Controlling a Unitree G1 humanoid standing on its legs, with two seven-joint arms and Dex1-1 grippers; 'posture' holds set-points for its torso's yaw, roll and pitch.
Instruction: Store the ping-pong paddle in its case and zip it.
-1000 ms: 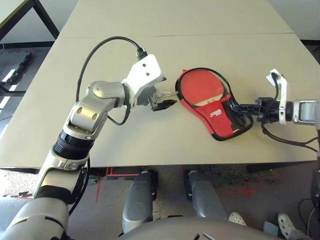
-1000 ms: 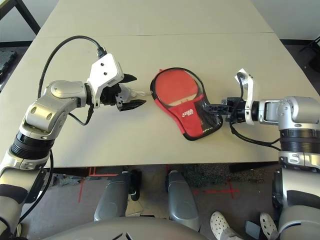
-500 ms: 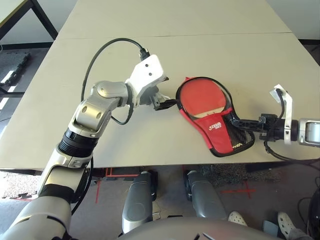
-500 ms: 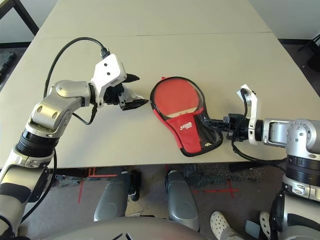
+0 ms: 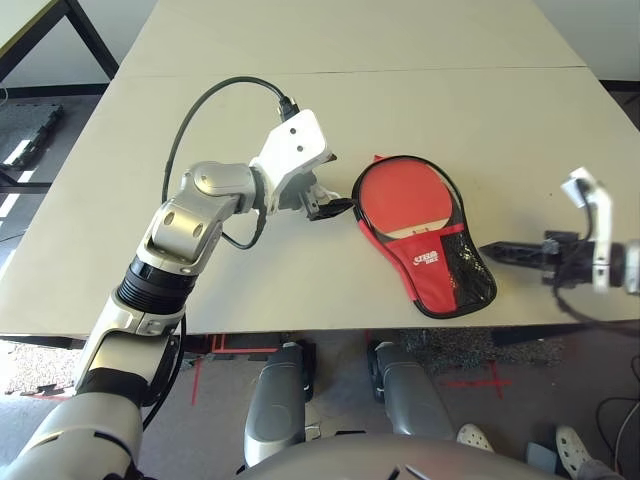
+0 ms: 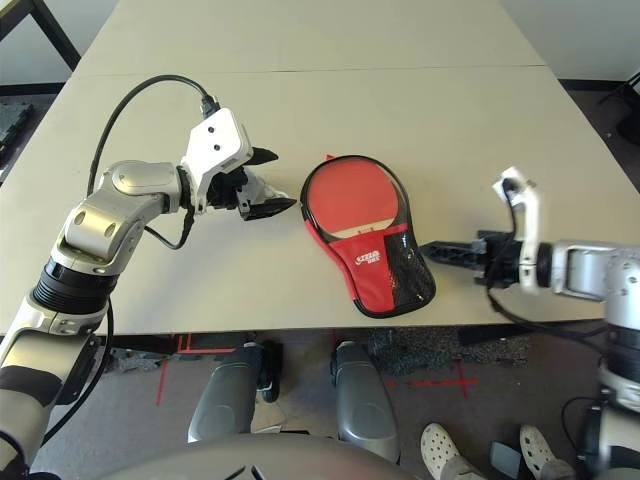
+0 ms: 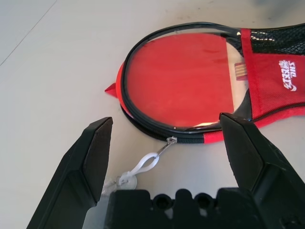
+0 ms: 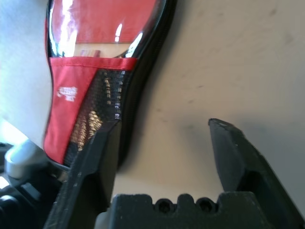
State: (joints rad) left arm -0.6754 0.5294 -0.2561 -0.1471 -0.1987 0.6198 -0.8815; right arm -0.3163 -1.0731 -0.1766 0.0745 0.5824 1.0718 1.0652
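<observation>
Spreading its fingers wide, the left gripper (image 7: 164, 138) sits low over the table (image 5: 250, 100) beside the round end of the case (image 5: 445, 270), with the white zipper cord (image 7: 143, 164) lying between its fingers. The paddle (image 5: 405, 195) lies inside the case, red face showing. The right gripper (image 8: 164, 143), fingers also apart, hangs just off the case's narrow end, holding nothing.

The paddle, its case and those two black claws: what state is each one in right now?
ping-pong paddle: lying inside the case, red face showing.
case: flat on the table, zipper pull by the round end.
left end effector: open, holding nothing.
right end effector: open, beside the case.
</observation>
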